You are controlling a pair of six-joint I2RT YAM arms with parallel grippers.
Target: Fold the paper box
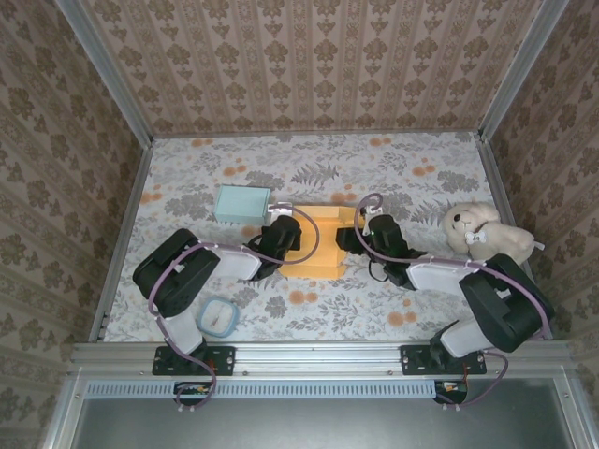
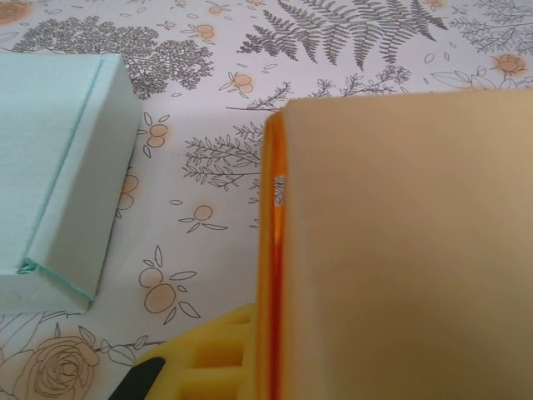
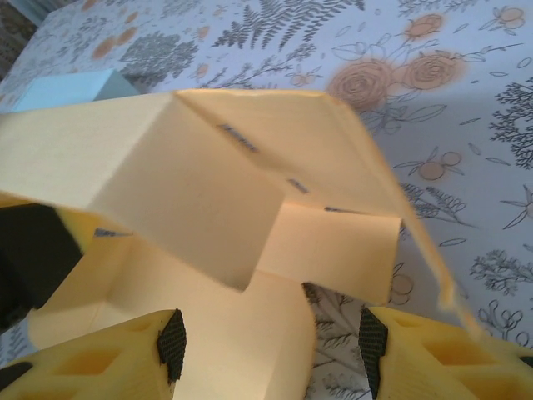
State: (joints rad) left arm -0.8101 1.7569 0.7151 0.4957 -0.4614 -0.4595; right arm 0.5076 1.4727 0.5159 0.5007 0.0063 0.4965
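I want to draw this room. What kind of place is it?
Probably a robot practice booth: left arm and right arm bolted to a metal rail, wallpapered walls around a flowery table, a paper box between them.

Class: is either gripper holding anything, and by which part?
The left gripper appears to pinch the yellow paper box by its left-side flap. The right gripper stands open around another flap, gripping nothing.

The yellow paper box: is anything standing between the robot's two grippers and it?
Nothing visible does. The left gripper is shut on the left wall of the paper box, and the open right gripper is at its right side. The light blue box and the teddy bear lie off to the sides.
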